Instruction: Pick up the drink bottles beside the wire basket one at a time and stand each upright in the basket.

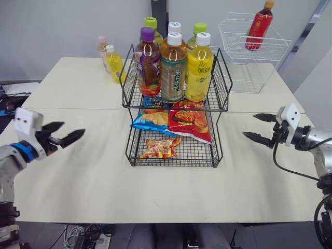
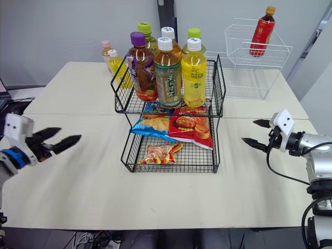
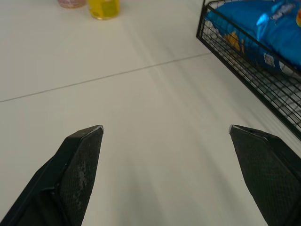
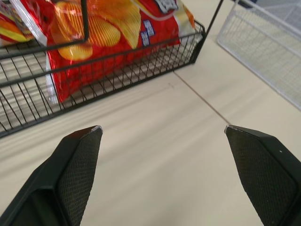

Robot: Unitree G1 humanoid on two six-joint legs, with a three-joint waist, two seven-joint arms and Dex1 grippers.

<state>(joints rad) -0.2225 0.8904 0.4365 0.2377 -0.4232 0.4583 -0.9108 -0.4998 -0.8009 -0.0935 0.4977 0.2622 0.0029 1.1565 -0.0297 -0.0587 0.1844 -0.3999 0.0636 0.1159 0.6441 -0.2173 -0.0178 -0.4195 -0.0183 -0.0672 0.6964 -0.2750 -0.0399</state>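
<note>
My left hand (image 1: pixel 73 127) is spread wide with nothing between its fingers, hanging just over the worktop (image 1: pixel 78 176) near its left edge. My right hand (image 1: pixel 249 125) is likewise wide open and holding nothing, over the right side of the worktop, pointing in towards the middle.

Between the two hands stands the black wire basket (image 1: pixel 222 78), a two-tier one. Its upper tier carries six bottles (image 1: pixel 173 67) standing upright in two rows of three. The lower tier has a blue snack bag (image 1: pixel 150 120) and a red snack bag (image 1: pixel 189 122) leaning at the back, and a small snack packet (image 1: pixel 161 148) lying flat in front.

Just left of the basket's upper tier, on the worktop, a yellow bottle (image 1: pixel 114 63) stands upright, with a pink-capped bottle (image 1: pixel 102 52) right behind it. Both are well apart from my left hand.

At the far right corner sits a white wire rack (image 1: pixel 236 49) with a red bottle (image 1: pixel 259 26) upright in it.
</note>
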